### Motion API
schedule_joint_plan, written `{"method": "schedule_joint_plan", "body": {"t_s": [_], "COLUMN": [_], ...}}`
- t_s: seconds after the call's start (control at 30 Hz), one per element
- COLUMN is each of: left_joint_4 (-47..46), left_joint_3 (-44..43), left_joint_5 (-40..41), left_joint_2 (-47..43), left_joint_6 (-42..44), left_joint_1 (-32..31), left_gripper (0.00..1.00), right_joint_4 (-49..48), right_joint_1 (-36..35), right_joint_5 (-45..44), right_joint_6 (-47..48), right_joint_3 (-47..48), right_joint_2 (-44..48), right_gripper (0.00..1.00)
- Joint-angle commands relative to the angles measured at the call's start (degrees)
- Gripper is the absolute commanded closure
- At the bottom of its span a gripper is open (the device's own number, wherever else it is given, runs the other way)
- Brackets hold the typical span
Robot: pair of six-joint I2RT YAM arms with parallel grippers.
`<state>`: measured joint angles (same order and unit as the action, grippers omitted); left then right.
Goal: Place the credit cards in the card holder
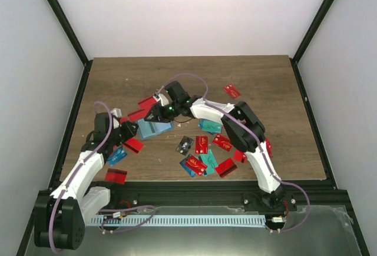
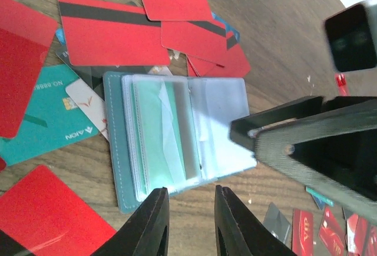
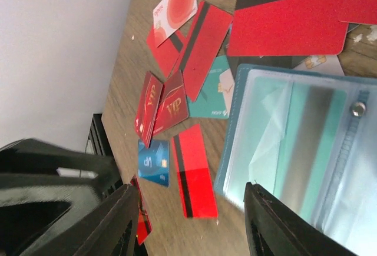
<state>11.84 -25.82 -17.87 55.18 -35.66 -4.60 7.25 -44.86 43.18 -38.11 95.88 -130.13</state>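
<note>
Pin the open card holder (image 2: 177,132) flat first; left pincer (image 2: 188,206) narrow, empty at its 9 o'clock; right pincer (image 3: 191,197) wide, empty

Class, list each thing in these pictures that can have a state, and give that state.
card holder: open, lying flat on the table
credit cards: loose, scattered on the table around the card holder
left gripper: open, empty
right gripper: open, empty
</note>
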Motion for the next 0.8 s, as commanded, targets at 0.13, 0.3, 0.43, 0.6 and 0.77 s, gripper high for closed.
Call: {"method": "schedule_joint_plan", "body": {"t_s": [0.13,0.3,0.43,0.6,0.77], "left_joint_4": [2.96,-2.84,-8.07,-12.31,-12.74], "left_joint_3": [-1.65,-1.39,-2.35,-4.50,-6.41], "left_joint_5": [-3.69,-5.08,-5.79,-7.30,-5.86], "left_joint_2": [-0.24,2.76,7.40,15.44,20.15], "left_joint_6": [1.63,-0.56,-0.64,-0.55,-0.33], "left_joint_1": [-10.28,-20.85,-28.56,-36.08,-41.82], "left_gripper": [0.75,0.75,0.75,0.76,0.77], "right_joint_4": [6.02,8.50,9.76,8.65,9.19], "right_joint_1": [-0.25,0.70,0.83,0.87,1.03], "right_joint_5": [-15.75,-22.54,-25.35,-23.80,-25.53], "right_joint_6": [8.27,5.63,-0.22,-7.13,-10.03], "right_joint_3": [-17.99,-35.14,-47.70,-60.09,-65.29], "right_joint_2": [22.47,35.04,44.48,55.02,61.83], "right_gripper": [0.46,0.44,0.40,0.39,0.36]}}
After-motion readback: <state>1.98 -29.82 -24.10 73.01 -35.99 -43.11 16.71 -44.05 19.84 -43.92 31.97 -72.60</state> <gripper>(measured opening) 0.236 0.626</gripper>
